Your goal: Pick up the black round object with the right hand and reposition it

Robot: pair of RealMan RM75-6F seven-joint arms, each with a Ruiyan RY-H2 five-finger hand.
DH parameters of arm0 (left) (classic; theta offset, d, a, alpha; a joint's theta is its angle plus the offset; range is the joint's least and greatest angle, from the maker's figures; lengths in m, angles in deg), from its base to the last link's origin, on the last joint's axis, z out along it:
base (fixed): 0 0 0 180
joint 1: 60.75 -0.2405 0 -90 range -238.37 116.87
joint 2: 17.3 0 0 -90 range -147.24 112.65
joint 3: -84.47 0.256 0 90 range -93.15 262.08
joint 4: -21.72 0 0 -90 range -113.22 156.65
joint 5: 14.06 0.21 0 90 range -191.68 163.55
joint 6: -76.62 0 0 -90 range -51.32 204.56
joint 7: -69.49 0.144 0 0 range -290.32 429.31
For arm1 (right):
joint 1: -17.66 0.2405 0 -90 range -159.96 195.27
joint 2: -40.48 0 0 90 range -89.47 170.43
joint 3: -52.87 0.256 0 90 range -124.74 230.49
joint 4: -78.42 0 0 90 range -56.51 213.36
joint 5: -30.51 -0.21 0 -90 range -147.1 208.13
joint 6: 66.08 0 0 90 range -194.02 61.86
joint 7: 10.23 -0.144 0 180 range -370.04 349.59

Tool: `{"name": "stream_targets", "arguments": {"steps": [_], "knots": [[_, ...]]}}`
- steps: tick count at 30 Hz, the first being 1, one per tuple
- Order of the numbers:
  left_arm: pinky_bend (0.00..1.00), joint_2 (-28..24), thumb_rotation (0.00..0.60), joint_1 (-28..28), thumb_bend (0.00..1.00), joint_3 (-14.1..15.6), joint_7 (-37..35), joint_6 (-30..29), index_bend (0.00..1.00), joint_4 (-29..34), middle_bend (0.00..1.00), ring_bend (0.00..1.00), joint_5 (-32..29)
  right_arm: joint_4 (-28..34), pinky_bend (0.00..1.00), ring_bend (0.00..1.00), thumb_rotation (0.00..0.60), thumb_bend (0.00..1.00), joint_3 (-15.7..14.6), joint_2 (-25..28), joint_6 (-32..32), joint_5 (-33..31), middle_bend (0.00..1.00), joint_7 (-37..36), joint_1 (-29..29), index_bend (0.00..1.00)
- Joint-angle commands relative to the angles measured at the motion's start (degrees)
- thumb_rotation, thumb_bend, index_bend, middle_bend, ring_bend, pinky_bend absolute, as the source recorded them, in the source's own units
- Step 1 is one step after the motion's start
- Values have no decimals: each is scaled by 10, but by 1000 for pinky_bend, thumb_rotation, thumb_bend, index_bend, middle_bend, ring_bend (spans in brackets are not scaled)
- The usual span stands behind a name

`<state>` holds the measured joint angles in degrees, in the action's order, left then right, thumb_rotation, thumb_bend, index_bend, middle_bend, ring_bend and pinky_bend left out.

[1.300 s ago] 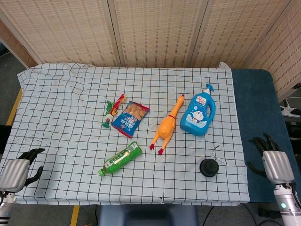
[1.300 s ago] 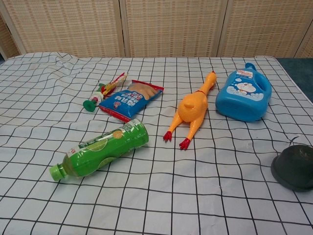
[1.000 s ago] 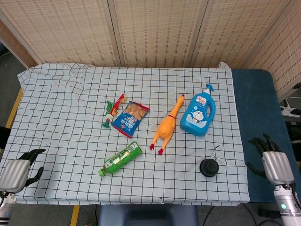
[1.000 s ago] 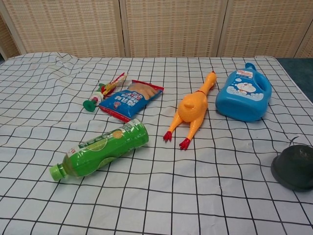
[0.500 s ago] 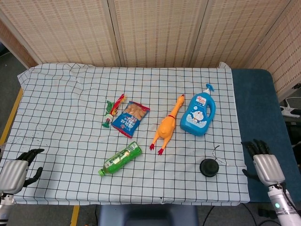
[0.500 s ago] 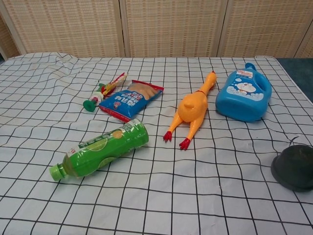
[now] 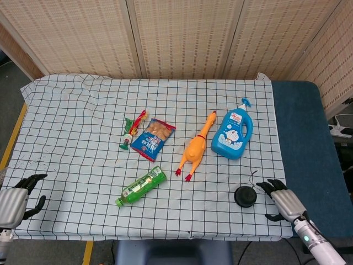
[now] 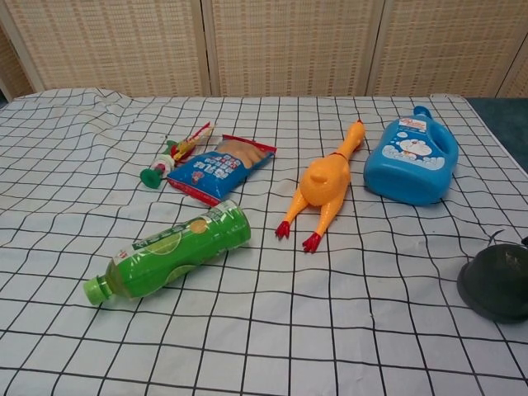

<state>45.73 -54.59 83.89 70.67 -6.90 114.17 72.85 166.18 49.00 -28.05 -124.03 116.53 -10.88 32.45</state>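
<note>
My right hand [image 7: 285, 202] has slid in from the table's edge — fingers spread, empty — and the black round object [image 7: 245, 196] lies just to its left, apart.

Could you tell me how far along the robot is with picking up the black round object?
Nothing is done yet: the black round object lies on the checked cloth, ungripped. In hand: the right hand sits open just beside it, not touching. Left: grasp, lift, reposition. The left hand idles at the table's near corner.
</note>
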Motion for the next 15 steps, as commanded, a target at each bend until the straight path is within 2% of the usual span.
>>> {"name": "stream_targets", "arguments": {"steps": [1,15], "knots": [[634,0,600,0,429,0,0,1,222,-1,263,324,0,-4,20,0,600,100,1,-10,6,4,103,5,8,98],[634,-1,600,-1,428,-1,1,-2,223,-1,263,324,3,-21,20,0,600,100,19,-54,44,-34,105,37,43,98]]}}
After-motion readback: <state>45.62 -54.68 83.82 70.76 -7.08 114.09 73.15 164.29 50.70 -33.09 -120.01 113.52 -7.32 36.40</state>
